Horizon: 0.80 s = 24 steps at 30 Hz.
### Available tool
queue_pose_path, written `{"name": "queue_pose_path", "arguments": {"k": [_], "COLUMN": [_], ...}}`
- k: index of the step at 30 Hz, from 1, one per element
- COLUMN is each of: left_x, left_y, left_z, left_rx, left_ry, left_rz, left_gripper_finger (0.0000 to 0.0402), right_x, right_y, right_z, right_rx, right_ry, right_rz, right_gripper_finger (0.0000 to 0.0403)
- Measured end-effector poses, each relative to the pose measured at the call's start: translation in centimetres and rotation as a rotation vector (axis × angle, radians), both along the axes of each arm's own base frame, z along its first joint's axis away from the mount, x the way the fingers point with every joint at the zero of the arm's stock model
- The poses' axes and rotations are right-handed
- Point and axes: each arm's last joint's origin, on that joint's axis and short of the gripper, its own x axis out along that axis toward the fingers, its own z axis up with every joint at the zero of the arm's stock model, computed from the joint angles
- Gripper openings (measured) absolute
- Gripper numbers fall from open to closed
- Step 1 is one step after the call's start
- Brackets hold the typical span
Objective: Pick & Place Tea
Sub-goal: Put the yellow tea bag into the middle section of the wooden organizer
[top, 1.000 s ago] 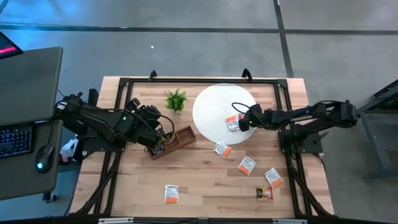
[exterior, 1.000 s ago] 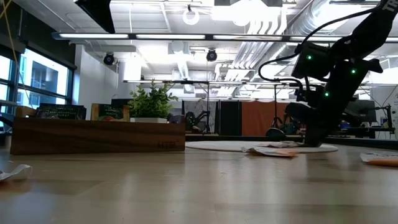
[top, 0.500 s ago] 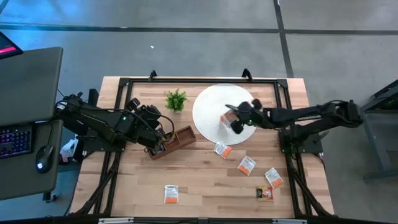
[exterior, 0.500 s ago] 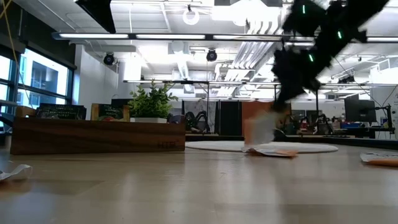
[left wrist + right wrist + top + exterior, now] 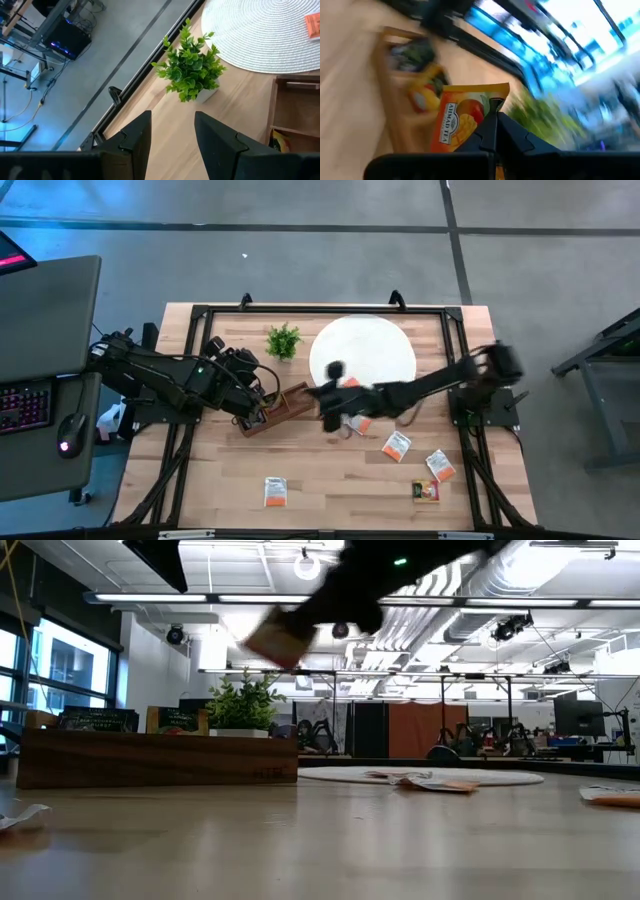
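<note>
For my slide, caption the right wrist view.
Right gripper carries an orange tea sachet toward the wooden tray.

We've got the wooden tray (image 5: 279,409) sitting left of the round mat (image 5: 375,345) with the little plant (image 5: 283,340) just behind it, the left gripper (image 5: 266,405) at the tray's left end, the right gripper (image 5: 333,404) pinching a tea sachet (image 5: 465,116) just right of the tray, and more sachets (image 5: 397,446) scattered toward the front right.

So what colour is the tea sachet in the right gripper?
Orange, with a mango picture; the sachet shows best in the right wrist view.
</note>
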Motion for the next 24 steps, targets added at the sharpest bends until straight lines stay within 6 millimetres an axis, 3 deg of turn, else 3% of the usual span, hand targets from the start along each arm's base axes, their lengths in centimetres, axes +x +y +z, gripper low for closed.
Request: {"name": "queue_pose_path", "arguments": {"k": [5,10,16,24], "left_x": [0.0,0.0,0.0,0.0], "left_y": [0.0,0.0,0.0,0.0], "left_z": [0.0,0.0,0.0,-0.1], "left_rx": [-0.004,-0.007,-0.009,-0.022], "left_ry": [0.002,0.004,0.008,0.01], "left_rz": [0.0,0.0,0.0,-0.001], "left_gripper_finger": [0.0147,0.0147,0.0147,0.0147], "right_x": [5.9,9.5,11.1,11.2], "right_y": [1.2,1.7,1.7,0.2], "right_z": [-3.0,-5.3,-6.7,-7.0], "right_rx": [-0.242,-0.364,-0.497,-0.483], "right_ry": [0.107,0.181,0.252,0.278], "right_rz": [0.079,0.133,0.172,0.187], "right_gripper_finger": [0.0001,0.0001,0.0001,0.0015]}}
